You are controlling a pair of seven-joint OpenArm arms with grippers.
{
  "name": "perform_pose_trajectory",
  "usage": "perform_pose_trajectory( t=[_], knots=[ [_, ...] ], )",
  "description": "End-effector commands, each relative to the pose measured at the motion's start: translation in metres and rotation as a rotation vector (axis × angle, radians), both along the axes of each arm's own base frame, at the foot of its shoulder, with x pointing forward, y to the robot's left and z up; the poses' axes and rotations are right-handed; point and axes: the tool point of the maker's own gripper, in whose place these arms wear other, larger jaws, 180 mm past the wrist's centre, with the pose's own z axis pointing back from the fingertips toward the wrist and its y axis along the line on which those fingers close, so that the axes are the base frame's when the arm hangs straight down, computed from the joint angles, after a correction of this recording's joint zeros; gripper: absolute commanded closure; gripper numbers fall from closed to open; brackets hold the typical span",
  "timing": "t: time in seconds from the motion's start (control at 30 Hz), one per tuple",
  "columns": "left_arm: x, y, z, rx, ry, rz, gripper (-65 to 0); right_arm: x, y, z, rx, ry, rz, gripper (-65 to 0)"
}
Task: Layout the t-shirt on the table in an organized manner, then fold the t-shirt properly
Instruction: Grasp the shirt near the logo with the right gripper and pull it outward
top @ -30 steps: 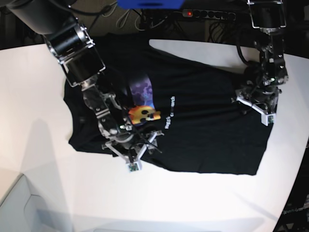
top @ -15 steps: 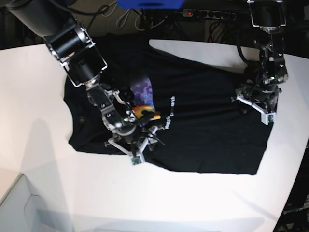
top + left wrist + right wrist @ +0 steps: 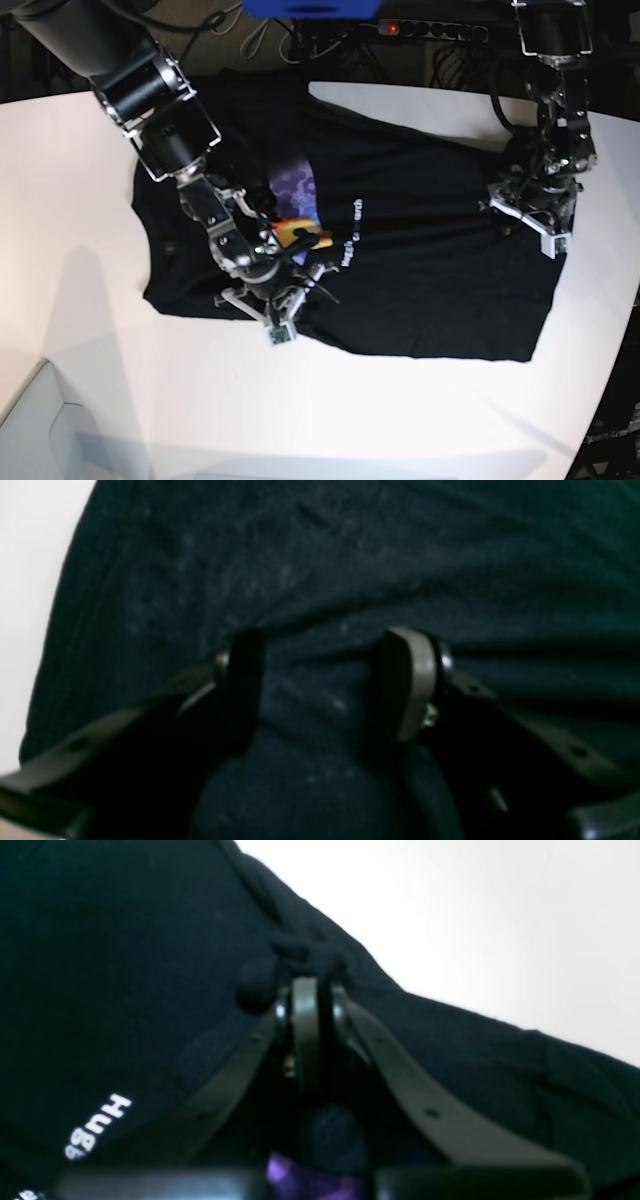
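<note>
The t-shirt (image 3: 420, 250) lies spread on the table (image 3: 80, 200). At its near hem, the right gripper (image 3: 305, 990) is pinched closed, seemingly on a cloth fold. The left gripper (image 3: 325, 685) hovers parted over the shirt's edge.

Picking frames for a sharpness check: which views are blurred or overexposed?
Left wrist: soft, dim, t-shirt weave barely resolved. Right wrist: table washed out to white, near gripper parts out of focus. Base: sharpest, though glare whitens the table's near side and the arms throw soft shadows.
</note>
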Motion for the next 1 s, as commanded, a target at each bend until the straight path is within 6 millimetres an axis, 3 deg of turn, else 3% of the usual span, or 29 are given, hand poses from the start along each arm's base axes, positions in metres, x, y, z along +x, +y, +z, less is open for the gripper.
perform_pose_trajectory(
  t=[0.0,0.23,0.37,0.5,0.7,0.83,0.9,0.97],
  knots=[
    [-0.016,0.0,-0.016,-0.01,0.097,-0.001,-36.7,0.021,0.006,0.034,0.025,-0.094,0.007,0.0],
    [-0.018,0.0,-0.017,-0.007,0.104,0.0,-36.7,0.04,-0.011,0.085,0.098,-0.209,-0.049,0.0],
    [-0.022,0.001,-0.02,-0.007,0.116,0.0,-36.7,0.062,-0.049,0.109,0.147,-0.25,-0.169,0.0],
    [-0.026,0.001,-0.02,-0.004,0.119,-0.001,-36.7,0.081,-0.073,0.124,0.182,-0.282,-0.252,0.0],
    [-0.027,0.001,-0.021,-0.004,0.122,-0.002,-36.7,0.106,-0.107,0.117,0.197,-0.314,-0.365,0.0],
    [-0.027,0.001,-0.021,-0.004,0.124,-0.001,-36.7,0.114,-0.117,0.106,0.166,-0.31,-0.387,0.0],
    [-0.027,0.001,-0.022,-0.005,0.125,-0.001,-36.7,0.115,-0.119,0.105,0.159,-0.312,-0.392,-4.1],
    [-0.027,0.001,-0.021,-0.004,0.122,-0.002,-36.7,0.115,-0.12,0.105,0.159,-0.317,-0.392,-13.6]
  ],
)
